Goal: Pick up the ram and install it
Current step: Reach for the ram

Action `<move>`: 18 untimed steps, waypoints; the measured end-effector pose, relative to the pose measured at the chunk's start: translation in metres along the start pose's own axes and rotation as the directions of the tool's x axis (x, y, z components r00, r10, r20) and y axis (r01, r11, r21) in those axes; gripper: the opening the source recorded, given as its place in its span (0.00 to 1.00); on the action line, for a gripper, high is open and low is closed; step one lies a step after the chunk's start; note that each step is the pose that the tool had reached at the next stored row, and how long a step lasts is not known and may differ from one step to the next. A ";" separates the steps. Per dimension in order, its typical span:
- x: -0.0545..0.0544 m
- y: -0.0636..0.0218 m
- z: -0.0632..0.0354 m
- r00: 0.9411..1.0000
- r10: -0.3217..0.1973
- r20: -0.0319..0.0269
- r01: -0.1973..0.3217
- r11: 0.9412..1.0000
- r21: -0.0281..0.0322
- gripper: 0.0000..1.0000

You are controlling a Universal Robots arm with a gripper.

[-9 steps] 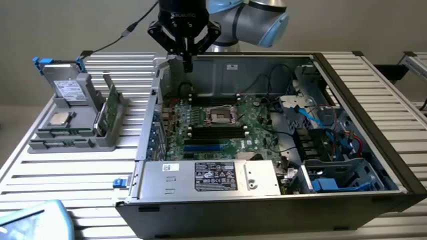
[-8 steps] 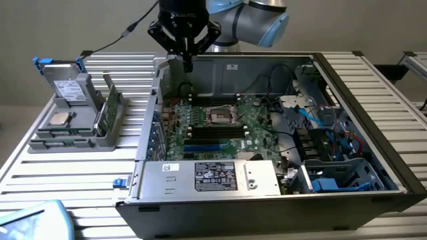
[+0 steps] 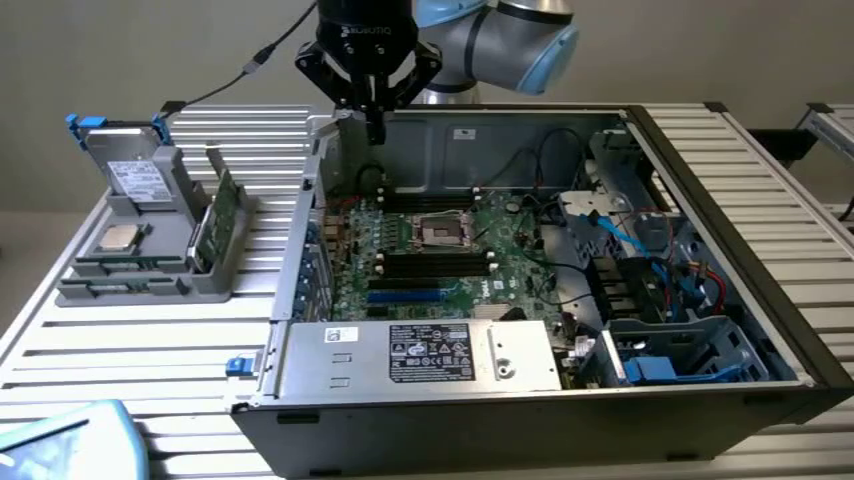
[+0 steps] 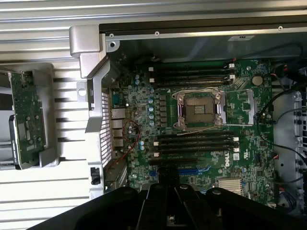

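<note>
My gripper hangs shut over the back left corner of the open computer case, with nothing between its fingers. In the wrist view its dark fingers are pressed together above the motherboard. Black memory slots run on both sides of the open processor socket. The same slots and motherboard appear in the exterior view. A narrow green stick that looks like the ram lies in the grey parts tray at the exterior view's left, well away from the gripper.
The tray also holds a hard drive, a square silver processor and a wider green card, seen too from the wrist. A power supply fills the case's front, with cables and a drive cage at the exterior view's right.
</note>
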State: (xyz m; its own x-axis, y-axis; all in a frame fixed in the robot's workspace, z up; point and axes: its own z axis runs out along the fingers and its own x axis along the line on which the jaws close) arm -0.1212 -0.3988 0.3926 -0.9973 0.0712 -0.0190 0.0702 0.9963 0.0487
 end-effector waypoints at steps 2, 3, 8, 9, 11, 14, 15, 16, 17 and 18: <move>0.000 0.0000 0.0000 1.000 0.000 0.000 0.000 1.000 0.000 0.11; 0.000 0.0000 0.0000 1.000 0.000 0.000 0.000 1.000 0.000 0.11; 0.006 0.0009 0.0000 1.000 0.000 0.000 0.000 1.000 0.000 0.11; 0.008 0.0014 -0.0001 1.000 0.000 0.000 0.000 1.000 0.000 0.11; 0.015 0.0030 -0.0001 1.000 0.000 0.000 0.000 1.000 0.000 0.11; 0.026 0.0053 -0.0002 1.000 0.000 0.000 0.000 1.000 0.000 0.11; 0.029 0.0060 -0.0003 1.000 0.000 0.000 0.000 1.000 0.000 0.11; 0.033 0.0067 -0.0003 1.000 0.000 0.000 0.000 1.000 0.000 0.11; 0.037 0.0074 -0.0003 1.000 0.000 0.000 0.000 1.000 0.000 0.11; 0.042 0.0080 -0.0004 1.000 0.000 0.000 0.000 1.000 0.000 0.11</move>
State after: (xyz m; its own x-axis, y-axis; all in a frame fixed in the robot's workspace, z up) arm -0.1621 -0.3879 0.3926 -0.9973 0.0713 -0.0191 0.0703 0.9963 0.0488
